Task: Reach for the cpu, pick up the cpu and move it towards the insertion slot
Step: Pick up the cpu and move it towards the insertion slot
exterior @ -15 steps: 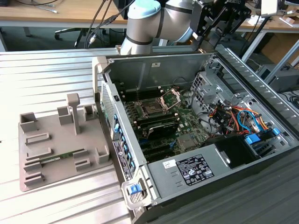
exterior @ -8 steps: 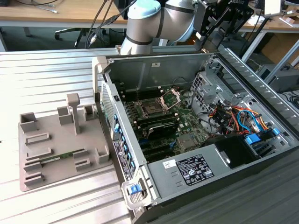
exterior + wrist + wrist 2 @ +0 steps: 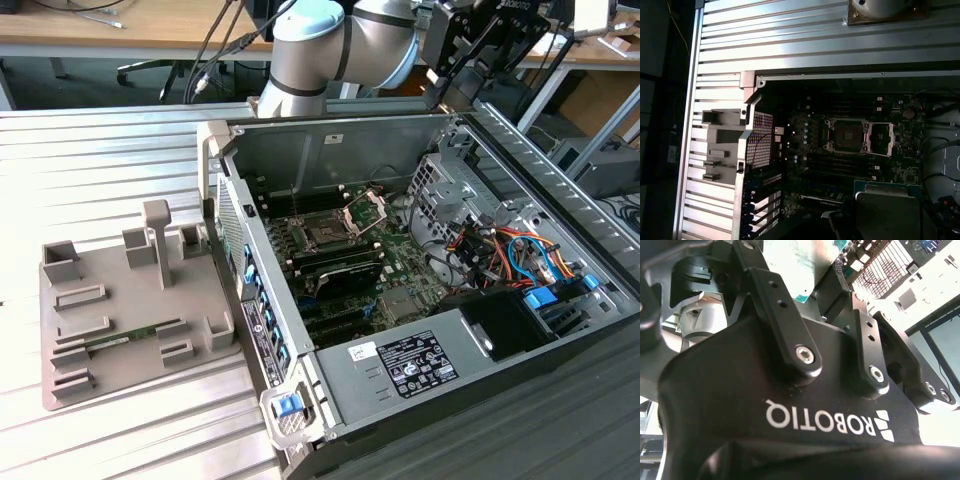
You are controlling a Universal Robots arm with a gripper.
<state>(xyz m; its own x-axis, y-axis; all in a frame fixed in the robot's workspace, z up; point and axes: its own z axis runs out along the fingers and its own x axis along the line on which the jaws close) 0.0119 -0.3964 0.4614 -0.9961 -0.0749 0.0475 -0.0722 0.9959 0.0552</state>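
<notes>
Exterior view first. Looks like the move towards the slot: gripper hanging high over the back of the open case, roughly 1 o'clock from the slot, holding the cpu. Seems part open, closed on the cpu's edges, going by the gap between the black links. Cpu up in the gripper, about 1 o'clock from the slot and well above the case. Slot dark and square, silver frame flipped up on its 1 o'clock side, nothing seated in it. Off at 9 o'clock, a grey moulded tray on the ribbed metal table, thin green memory stick lying in it.

Second wrist view: right up against the gripper's matte black body. Chunky fingers pinned with shiny bolts, splaying apart. Cpu pinched between them.

First wrist view: peering into the shadowy case. Slot ringed by green board, cpu held close to the camera, with a pale dull metal top and a teal rim, wafer-thin.

Judging by all that, the move calls for a carry towards the slot, clear of the orange and blue cables, keeping the pinch on the thin edges — smooth lid, not much to grab.
</notes>
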